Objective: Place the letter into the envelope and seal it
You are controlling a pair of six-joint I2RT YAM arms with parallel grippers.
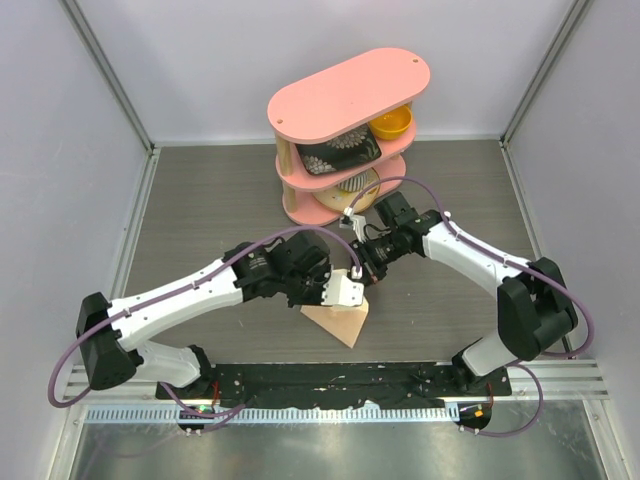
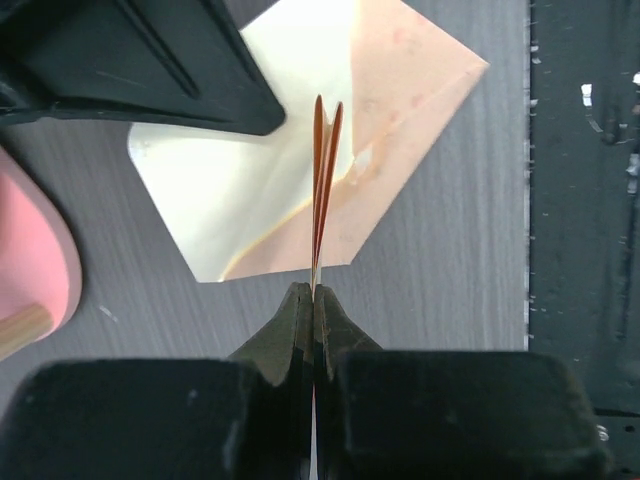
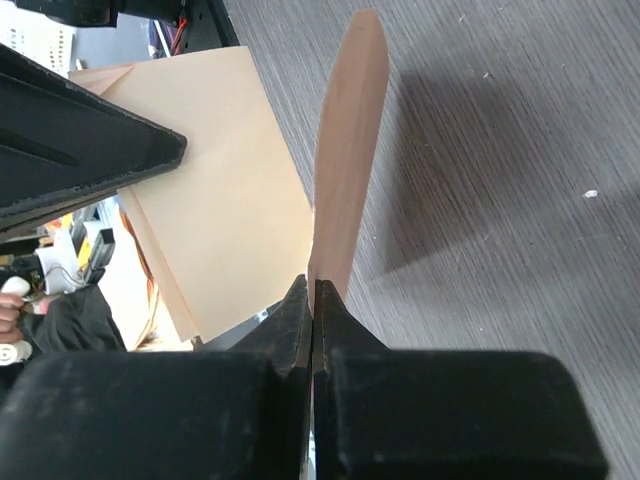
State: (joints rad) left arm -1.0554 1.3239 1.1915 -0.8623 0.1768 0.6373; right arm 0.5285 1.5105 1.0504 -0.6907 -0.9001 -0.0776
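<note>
- Left arm [image 1: 185,292] and right arm [image 1: 468,255]: smooth white shells joined by chunky black joints.
- A thin purple cable [image 1: 400,179] loops loosely along each arm.
- Matte black jaws, blocky at the base, tapering to narrow wedge tips.
- Black mounting plate [image 1: 340,384] at 6 o'clock, under both bases.

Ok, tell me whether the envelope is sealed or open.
Open. The right hand pinches the envelope flap upright, and none of the letter shows.

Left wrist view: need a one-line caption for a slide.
Left gripper shut on the peach envelope, seen edge-on, with its own brightly lit paper behind over the grey table.
</note>
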